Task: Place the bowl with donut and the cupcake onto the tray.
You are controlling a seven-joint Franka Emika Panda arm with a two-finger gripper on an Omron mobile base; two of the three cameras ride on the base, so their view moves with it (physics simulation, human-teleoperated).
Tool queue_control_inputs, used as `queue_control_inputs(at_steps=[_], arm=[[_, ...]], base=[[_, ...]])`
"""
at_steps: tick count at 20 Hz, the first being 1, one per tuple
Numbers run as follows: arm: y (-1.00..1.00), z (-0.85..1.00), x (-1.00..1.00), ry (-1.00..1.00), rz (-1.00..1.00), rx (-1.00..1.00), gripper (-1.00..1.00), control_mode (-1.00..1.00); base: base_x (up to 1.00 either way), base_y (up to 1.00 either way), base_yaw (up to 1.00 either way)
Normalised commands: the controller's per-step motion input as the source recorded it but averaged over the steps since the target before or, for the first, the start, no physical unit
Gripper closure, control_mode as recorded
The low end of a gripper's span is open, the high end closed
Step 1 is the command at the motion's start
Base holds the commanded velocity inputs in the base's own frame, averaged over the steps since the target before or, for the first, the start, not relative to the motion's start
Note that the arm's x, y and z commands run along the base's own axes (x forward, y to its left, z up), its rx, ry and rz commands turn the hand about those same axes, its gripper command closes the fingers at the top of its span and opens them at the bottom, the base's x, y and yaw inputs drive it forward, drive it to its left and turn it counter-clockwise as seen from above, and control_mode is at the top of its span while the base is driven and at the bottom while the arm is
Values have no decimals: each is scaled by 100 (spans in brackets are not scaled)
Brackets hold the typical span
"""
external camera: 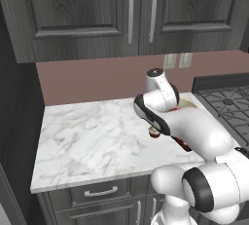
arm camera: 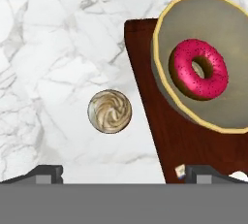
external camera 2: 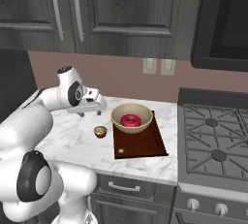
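Note:
The tan-yellow bowl (external camera 2: 118,117) sits on the far end of the dark reddish-brown tray (external camera 2: 145,143), with the pink-iced donut (external camera 2: 130,120) lying inside it. The hand view looks down on the bowl (arm camera: 169,19), the donut (arm camera: 197,69) and the tray (arm camera: 172,140). On the marble just left of the tray stands the tiny cupcake (external camera 2: 100,131), cream swirl up (arm camera: 110,111), apart from the tray's edge. My gripper (external camera 2: 91,113) hovers above the counter behind the cupcake, open, with nothing between its fingertips (arm camera: 46,172). In the left base view my arm covers most of the bowl (external camera: 188,103).
A gas stove (external camera 2: 213,136) adjoins the counter (external camera 2: 72,140) on the right, close to the tray. Dark wall cabinets (external camera 2: 121,5) hang overhead and a microwave (external camera 2: 227,19) is above the stove. Open marble (external camera: 92,131) stretches to the left of the cupcake.

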Motion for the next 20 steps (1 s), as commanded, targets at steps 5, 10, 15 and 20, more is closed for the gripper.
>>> queue_control_inputs(at_steps=[5,10,15,20], arm=[[-7,-20,-16,0,0,4,-100,-100],[0,-13,-4,0,0,2,-100,-100],[0,-9,0,0,0,1,-100,-100],[0,-10,11,0,0,1,-100,-100]], base=[[0,0,0],[0,0,0],[0,0,0],[0,0,0]])
